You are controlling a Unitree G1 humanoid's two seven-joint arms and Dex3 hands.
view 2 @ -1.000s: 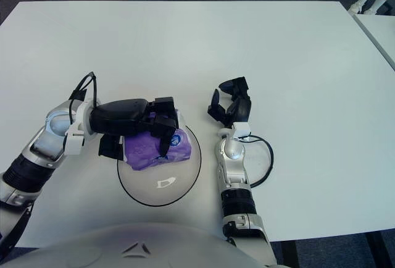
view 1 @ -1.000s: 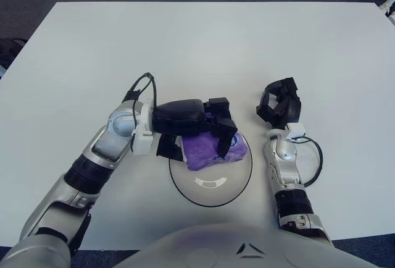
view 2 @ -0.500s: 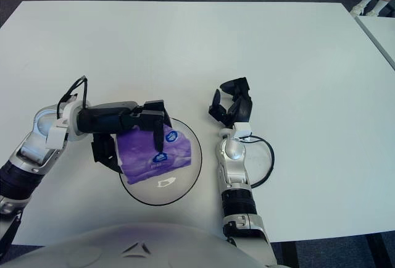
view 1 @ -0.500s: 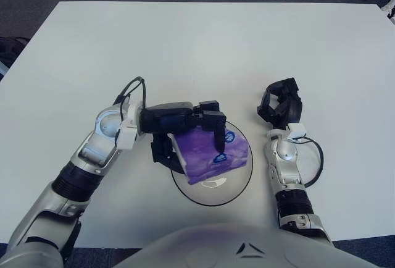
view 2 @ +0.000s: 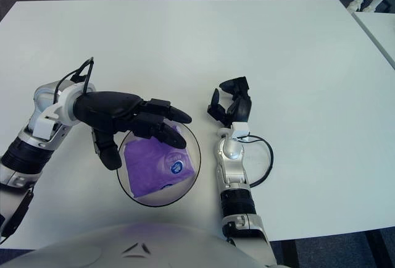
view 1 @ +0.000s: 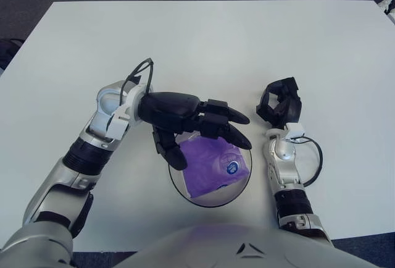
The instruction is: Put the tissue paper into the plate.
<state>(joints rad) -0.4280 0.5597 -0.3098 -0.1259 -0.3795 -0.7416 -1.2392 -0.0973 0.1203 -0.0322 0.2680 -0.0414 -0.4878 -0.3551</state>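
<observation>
**Tissue paper in the plate, my left fingers spread above it**

The tissue paper (view 1: 213,164), a purple pack with a small round blue mark on its right part, lies inside the plate (view 1: 242,184), just under my left fingers (view 1: 231,115). Those fingers are released: two reach out straight over the plate's far rim, and the thumb hangs down at the near left rim, none of them closed on the pack. I cannot tell whether the thumb tip touches the rim or only shows beside it.

My left hand (view 1: 185,117) hovers over the left and far part of the plate, with the wrist and its looped cable running back to my left. The pack sits tilted, its left edge close under my thumb and its right corner near the plate's right wall.

As I judge it, the placing is all but done, and the step now is a clean withdrawal. To do it well I should lift straight up first, keeping the fingers spread so no tip hooks the soft wrapper, and only then swing away to my left. Dragging sideways while low could catch the pack or nudge the plate across the worktop (view 1: 203,46).

My right hand (view 1: 279,102) shows well to the right of my fingers, beside the plate on its right side, idle.
</observation>
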